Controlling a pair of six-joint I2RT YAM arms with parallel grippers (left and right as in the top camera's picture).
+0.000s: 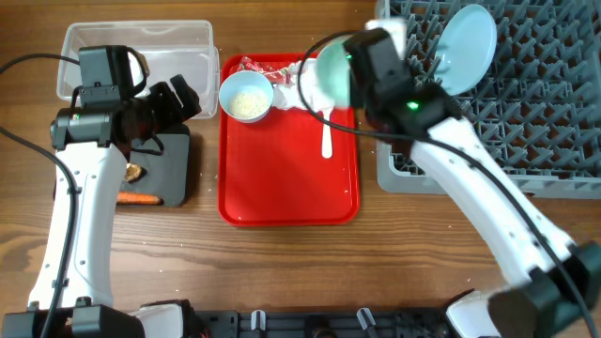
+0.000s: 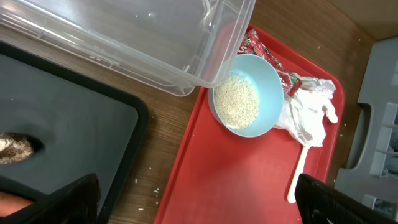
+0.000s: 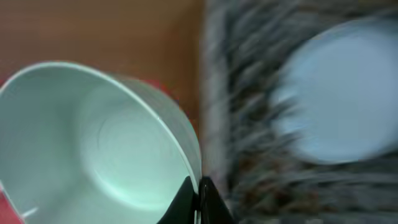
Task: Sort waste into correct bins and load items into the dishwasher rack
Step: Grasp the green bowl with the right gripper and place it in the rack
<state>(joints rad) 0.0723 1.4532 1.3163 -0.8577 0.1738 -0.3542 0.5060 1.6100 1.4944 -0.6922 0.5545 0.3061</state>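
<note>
As the right gripper (image 3: pixel 199 198) pinches the rim of an empty pale bowl (image 3: pixel 93 143) above the red tray's (image 1: pixel 286 178) far right corner, beside the grey rack (image 1: pixel 549 113), a blue plate (image 1: pixel 467 47) stands upright among the pegs. The left gripper (image 2: pixel 199 202), fingers spread wide, hovers between black tray (image 1: pixel 174 160) and clear tub (image 1: pixel 141 42); a rice-filled bowl (image 2: pixel 247 94) sits on the red tray.

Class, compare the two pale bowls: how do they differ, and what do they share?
The rice bowl holds white rice; the held bowl is empty. The rice bowl sits upright on the red tray; the held bowl is tilted, its rim pinched by the right gripper. Both are small, round and pale blue-green.
</note>
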